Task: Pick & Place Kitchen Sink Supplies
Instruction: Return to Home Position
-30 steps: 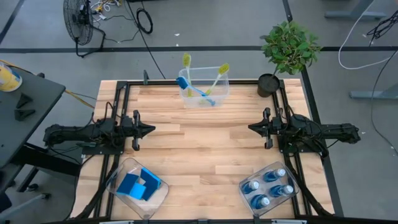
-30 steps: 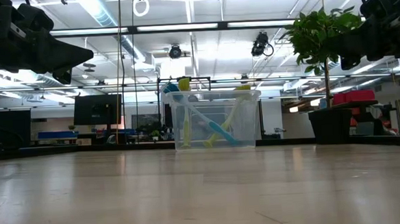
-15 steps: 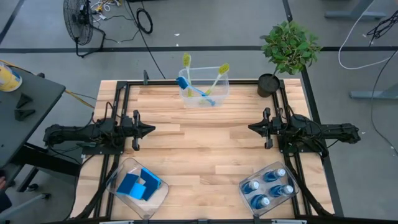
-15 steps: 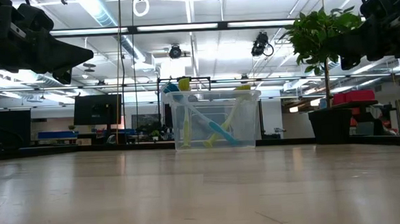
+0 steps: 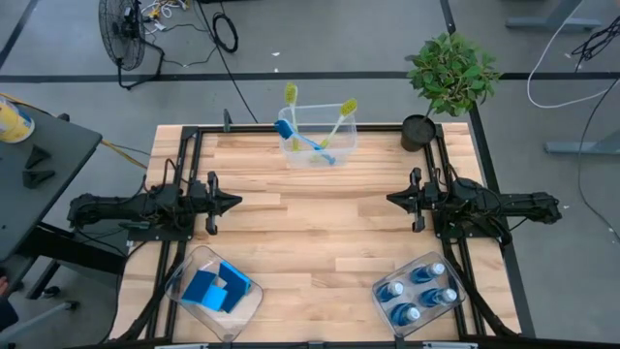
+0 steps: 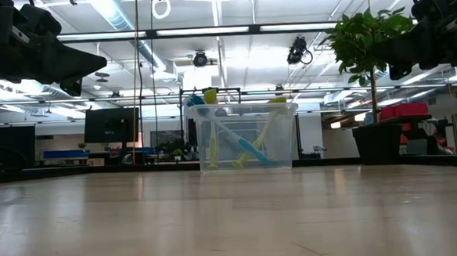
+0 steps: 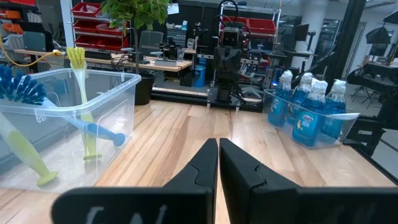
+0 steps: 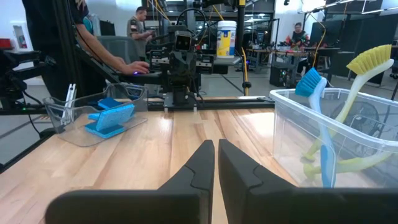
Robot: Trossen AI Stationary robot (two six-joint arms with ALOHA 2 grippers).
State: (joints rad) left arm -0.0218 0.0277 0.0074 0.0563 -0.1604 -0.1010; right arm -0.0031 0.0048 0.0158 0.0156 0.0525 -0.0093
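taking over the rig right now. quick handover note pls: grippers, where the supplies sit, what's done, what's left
Left gripper: shut, empty, drawn back at the table's left side.
Right gripper: shut, empty, at the right side, facing the left one.
Three dish brushes (two yellow-green, one blue) stand in the far-centre bin.
Blue sponges lie in the near-left bin.
Four soap bottles stand in the near-right bin.
Done: no supplies show outside the bins, so the sorting looks finished.
Left: probably nothing beyond confirming both arms are parked at home.
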